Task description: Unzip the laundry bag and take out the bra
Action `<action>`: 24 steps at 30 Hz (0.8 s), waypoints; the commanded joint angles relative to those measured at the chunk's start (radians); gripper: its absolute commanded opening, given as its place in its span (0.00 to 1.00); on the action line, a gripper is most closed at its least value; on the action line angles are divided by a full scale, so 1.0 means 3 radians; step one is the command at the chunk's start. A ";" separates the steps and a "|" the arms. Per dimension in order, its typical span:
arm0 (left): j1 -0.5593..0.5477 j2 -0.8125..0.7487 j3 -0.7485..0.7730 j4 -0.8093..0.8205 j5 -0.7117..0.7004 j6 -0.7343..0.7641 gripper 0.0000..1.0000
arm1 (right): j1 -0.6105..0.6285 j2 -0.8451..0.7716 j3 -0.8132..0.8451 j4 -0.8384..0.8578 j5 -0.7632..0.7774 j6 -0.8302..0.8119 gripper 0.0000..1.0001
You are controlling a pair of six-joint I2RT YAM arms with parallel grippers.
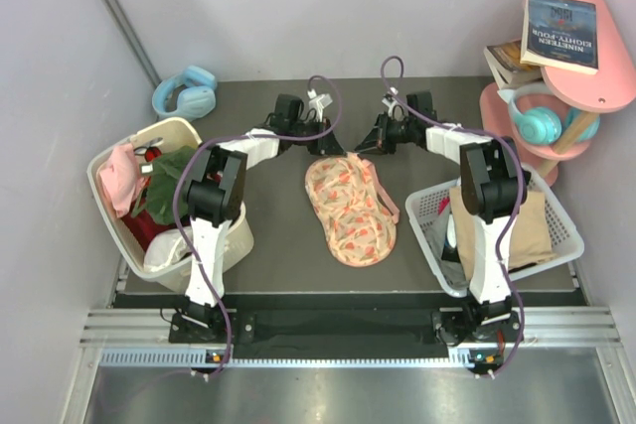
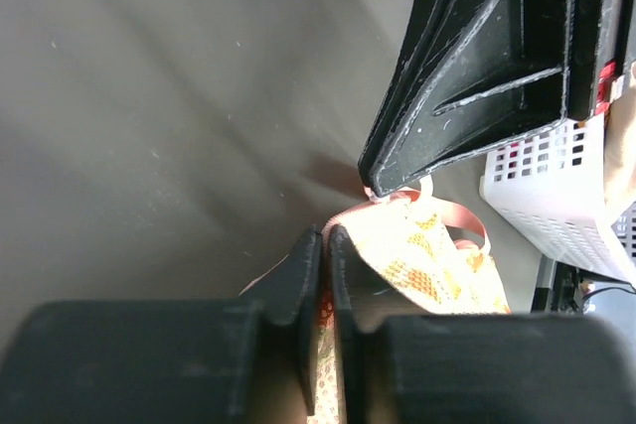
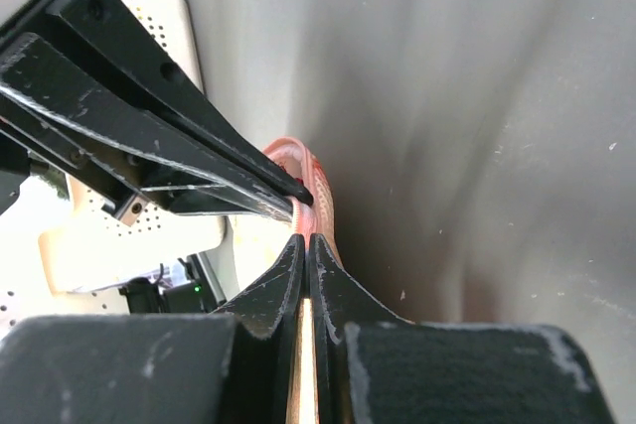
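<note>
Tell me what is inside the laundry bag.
Nothing of its inside shows. The laundry bag lies shut, only its printed outer fabric and pink trim visible. Any contents are covered; no bra is in sight. The left gripper and right gripper pinch its far end.

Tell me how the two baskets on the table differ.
The left basket is cream and holds pink clothes and green clothes; the right basket is white and holds a tan garment. The left basket's walls have small holes, the right basket's an open grid. Both are open-topped.
</note>
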 commanded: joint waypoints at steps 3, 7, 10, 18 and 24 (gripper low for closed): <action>-0.0013 -0.0116 -0.0071 -0.0174 0.0002 0.0141 0.00 | 0.0051 -0.0288 0.0005 0.0268 -0.0039 0.0038 0.00; 0.0007 -0.0146 -0.0112 -0.0256 -0.0141 0.0202 0.00 | 0.0056 -0.0283 0.0000 0.0211 0.0022 0.0038 0.00; 0.0063 -0.0223 -0.0234 -0.0119 -0.0248 0.0131 0.00 | 0.0056 -0.0278 0.0000 0.0155 0.0053 0.0018 0.00; 0.0288 -0.0428 -0.0424 0.0066 -0.0448 0.0044 0.00 | 0.0051 -0.0253 -0.0005 0.0048 0.0114 -0.0044 0.00; 0.0437 -0.0514 -0.0500 0.0097 -0.0601 -0.0002 0.00 | 0.0046 -0.0242 -0.0035 0.0012 0.0150 -0.0064 0.00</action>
